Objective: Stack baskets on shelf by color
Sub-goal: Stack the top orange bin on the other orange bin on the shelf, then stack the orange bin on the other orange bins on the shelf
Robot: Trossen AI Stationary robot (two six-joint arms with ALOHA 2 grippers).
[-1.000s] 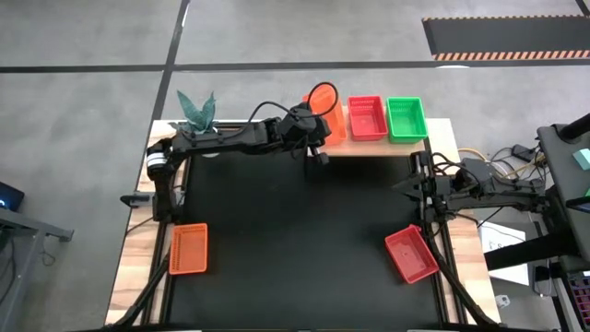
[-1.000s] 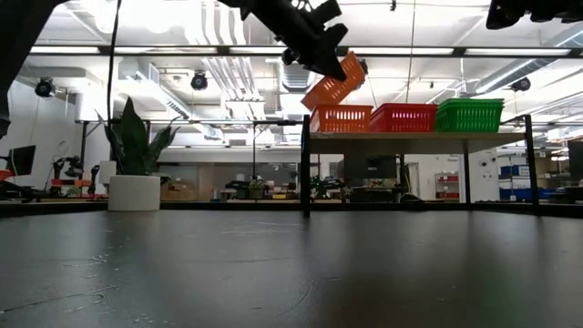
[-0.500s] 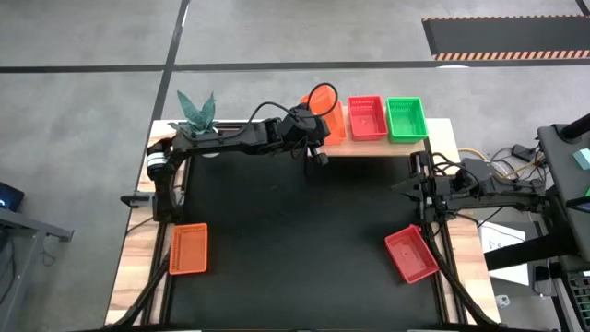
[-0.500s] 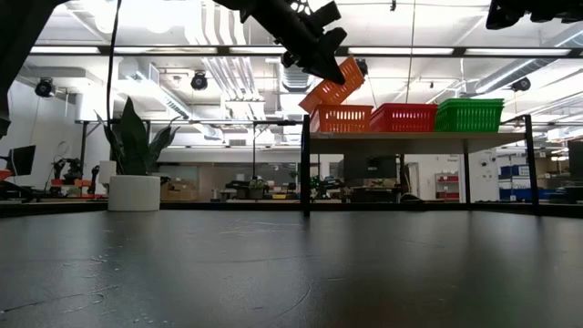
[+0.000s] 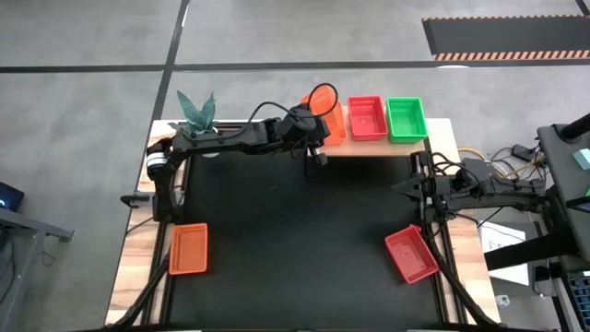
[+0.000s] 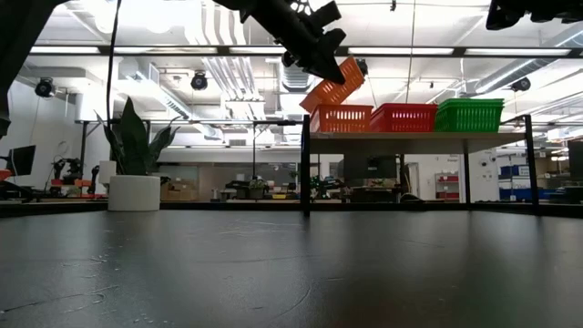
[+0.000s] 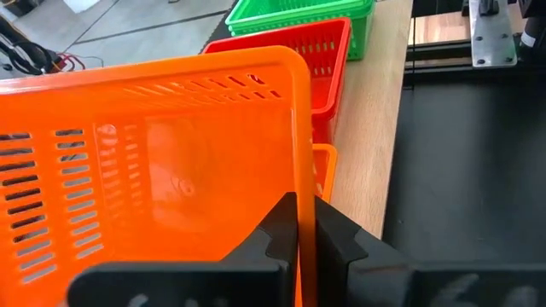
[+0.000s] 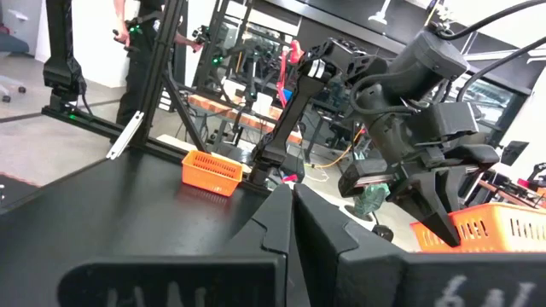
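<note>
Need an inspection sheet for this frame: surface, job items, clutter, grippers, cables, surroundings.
Surface: black tabletop, bare in the middle.
Job's things: light wooden shelf carries orange, red and green mesh baskets; one orange basket and one red basket lie on the tabletop.
Clutter: potted plant at the far left corner.
Grippers: left gripper shut on a tilted orange mesh basket above the shelf's orange one; right gripper idle at the right edge.
Cables: bundle beside the right arm.
Surroundings: grey floor, striped mat.

- The floor (image 5: 277, 32) around the table is grey, with dark lines on it.
- A black mat with striped edges (image 5: 502, 37) lies far off on the floor.
- Long lights (image 6: 164, 50) and pipes (image 6: 228, 77) hang from the ceiling.
- Desks (image 6: 264, 189) with clutter fill the room behind.
</note>
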